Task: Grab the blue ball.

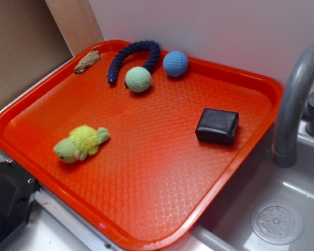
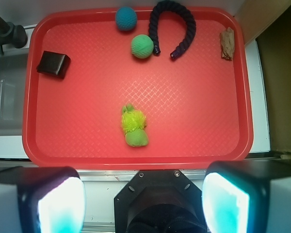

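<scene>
One red tray [image 1: 36, 157] holds everything; its raised rim bounds all sides, and its middle lies bare and wide. Blue ball [image 1: 175, 64] sits at the far rim, just beside the navy rope toy [image 1: 138, 52] and near the green ball [image 1: 138, 79]; it is small, sky-blue, with a dimpled knit texture. Black block [image 1: 217, 126] and plush toy [image 1: 81, 144] lie well apart from it. Gripper [image 2: 145, 201] hovers at the near rim, jaws wide apart, empty.
</scene>
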Robot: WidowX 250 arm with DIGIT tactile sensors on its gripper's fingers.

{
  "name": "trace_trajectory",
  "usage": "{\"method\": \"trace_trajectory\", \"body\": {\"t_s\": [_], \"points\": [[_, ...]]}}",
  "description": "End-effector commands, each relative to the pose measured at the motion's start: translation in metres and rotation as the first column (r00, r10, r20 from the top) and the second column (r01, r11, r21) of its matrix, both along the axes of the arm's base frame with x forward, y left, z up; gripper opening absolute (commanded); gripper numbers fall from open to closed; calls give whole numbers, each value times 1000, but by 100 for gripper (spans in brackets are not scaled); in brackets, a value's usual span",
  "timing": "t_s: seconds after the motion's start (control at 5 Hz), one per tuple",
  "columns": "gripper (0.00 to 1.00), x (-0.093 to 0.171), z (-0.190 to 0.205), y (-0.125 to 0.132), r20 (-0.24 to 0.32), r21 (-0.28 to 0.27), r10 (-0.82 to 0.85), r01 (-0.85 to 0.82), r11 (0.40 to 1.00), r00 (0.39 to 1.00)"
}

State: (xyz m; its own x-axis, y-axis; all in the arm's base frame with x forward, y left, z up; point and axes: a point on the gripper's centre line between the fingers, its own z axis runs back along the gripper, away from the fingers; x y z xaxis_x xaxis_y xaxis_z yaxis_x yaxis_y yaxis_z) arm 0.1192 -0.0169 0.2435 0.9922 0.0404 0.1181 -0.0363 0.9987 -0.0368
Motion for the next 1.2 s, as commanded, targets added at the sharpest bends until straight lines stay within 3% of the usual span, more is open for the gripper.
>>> {"method": "trace_trajectory", "body": {"t_s": [0.0,0.2,0.4,0.6,0.8,1.0], "points": [[100,0,0,0,0,0,0,0,1000,1000],[100,50,-47,25,132,57,-47,40,998,990],[100,103,-73,39,191,32,-88,84,996,978],[100,154,-109,43,204,43,-98,92,995,974],[100,195,-129,24,213,1,-114,117,993,970],[100,214,-133,1,224,-29,-103,112,993,969]]}}
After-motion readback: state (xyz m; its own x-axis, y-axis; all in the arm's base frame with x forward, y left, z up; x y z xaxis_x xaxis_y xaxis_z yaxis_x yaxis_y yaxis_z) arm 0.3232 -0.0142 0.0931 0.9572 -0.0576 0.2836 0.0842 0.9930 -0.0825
